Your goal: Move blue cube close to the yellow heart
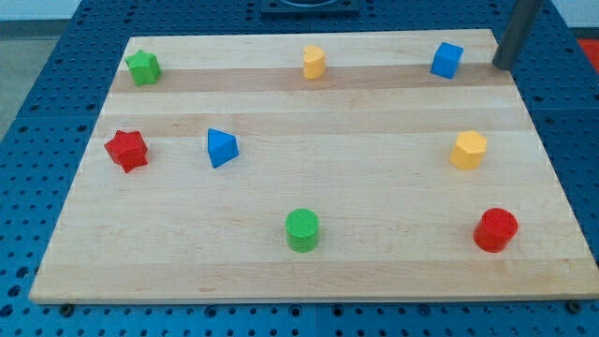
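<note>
The blue cube [447, 60] sits near the board's top right corner. The yellow heart [314, 62] sits at the top middle, well to the left of the cube and in the same row. My tip [505, 66] is at the board's top right edge, a short way to the right of the blue cube and not touching it. The dark rod rises from it out of the view's top.
A yellow hexagon [468, 150] lies below the blue cube at the right. A red cylinder [495, 230] is at the bottom right and a green cylinder [302, 230] at the bottom middle. A blue triangle [221, 147], a red star [126, 150] and a green star [143, 67] are on the left.
</note>
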Robot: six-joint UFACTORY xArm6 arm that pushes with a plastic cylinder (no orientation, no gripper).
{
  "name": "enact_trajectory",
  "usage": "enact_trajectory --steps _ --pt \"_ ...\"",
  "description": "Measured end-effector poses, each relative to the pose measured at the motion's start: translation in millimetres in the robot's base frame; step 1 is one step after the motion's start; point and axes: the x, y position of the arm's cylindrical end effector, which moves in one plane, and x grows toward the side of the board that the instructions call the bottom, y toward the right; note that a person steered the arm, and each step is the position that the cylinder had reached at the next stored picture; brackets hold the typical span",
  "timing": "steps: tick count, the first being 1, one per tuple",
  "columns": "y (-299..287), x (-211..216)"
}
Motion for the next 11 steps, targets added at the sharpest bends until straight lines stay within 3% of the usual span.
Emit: enact_trajectory --steps 1,3,4,5,6,7,11 --pt "35.0 74.8" --pt "48.6 66.4" --pt "-22.2 79.7" --pt "-25.0 79.7" --pt "-33.8 74.0" --pt "-65.0 8.5" --pt "-56.9 -13.0"
